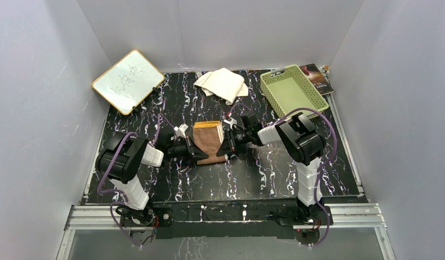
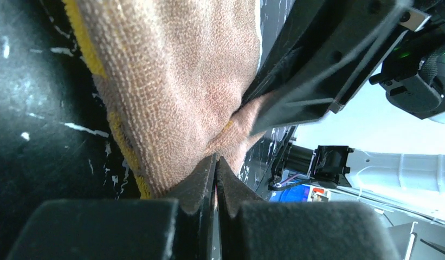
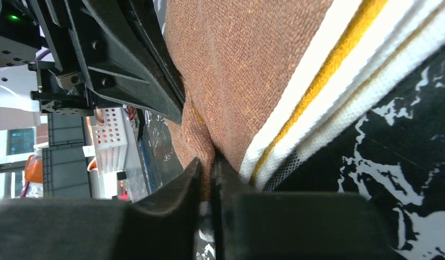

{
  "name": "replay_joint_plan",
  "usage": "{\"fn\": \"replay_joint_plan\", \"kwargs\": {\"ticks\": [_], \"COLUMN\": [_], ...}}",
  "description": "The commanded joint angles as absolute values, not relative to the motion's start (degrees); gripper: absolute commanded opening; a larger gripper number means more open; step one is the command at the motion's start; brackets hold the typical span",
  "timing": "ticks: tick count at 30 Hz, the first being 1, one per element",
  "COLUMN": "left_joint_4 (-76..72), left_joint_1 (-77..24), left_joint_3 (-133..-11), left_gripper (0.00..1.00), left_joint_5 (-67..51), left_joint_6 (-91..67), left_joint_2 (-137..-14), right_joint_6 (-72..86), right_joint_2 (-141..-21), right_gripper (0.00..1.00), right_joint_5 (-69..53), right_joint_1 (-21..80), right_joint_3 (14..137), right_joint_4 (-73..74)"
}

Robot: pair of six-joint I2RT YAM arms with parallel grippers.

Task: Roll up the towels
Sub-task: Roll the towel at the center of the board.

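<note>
Your left jaws pinched tight on left edge of brown-backed orange towel [image 1: 208, 142]; right jaws opening at its right edge. Cream towel [image 1: 223, 84] well apart.

Mid-bench: orange-yellow towel [image 1: 208, 142], folded into compact bundle, brown back turned up, orange-yellow strip shown at far edge. White and yellow layered edges seen in right wrist view. Left side pinched by left pincer [image 2: 215, 162], right pincer opening at right side; fabric drawn into creases at both pincers. Far middle of bench: cream-white towel [image 1: 223, 84], loosely crumpled, well apart from first, untouched.
</note>
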State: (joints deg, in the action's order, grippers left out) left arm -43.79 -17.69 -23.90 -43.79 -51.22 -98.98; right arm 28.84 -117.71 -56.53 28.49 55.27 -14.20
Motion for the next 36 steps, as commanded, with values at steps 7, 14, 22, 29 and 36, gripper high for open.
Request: {"fn": "replay_joint_plan", "kwargs": {"ticks": [7,14,22,29,36], "left_joint_4": [-38.18,-36.78,-36.46,-35.21,-35.30], "left_joint_1": [-17.75,-17.76,-17.80,-17.77,-17.73], "left_joint_3": [-23.78,-23.73,-23.38,-24.35,-25.04], "left_gripper": [0.00,0.00,0.00,0.00,0.00], "left_joint_5": [-39.85,-40.32,-40.85,-41.46,-42.81], "left_joint_6": [-42.13,-40.73,-40.41,-40.01,-39.92], "left_joint_2": [-104.40,-104.69,-103.77,-103.11,-103.01], "right_joint_6": [15.87,2.38,-31.13,-58.08,-64.16], "right_joint_2": [-109.97,-86.40,-77.32,-86.25,-95.25], "right_gripper": [0.98,0.98,0.98,0.92,0.89], "right_joint_5": [-29.82,-3.37,12.45,25.51,26.14], "right_joint_1": [28.58,36.77,58.46,72.47,73.28], "right_joint_3": [53.81,41.13,26.32,20.48,21.85], "right_joint_4": [-4.65,-21.26,-39.51,-46.35,-52.22]}}
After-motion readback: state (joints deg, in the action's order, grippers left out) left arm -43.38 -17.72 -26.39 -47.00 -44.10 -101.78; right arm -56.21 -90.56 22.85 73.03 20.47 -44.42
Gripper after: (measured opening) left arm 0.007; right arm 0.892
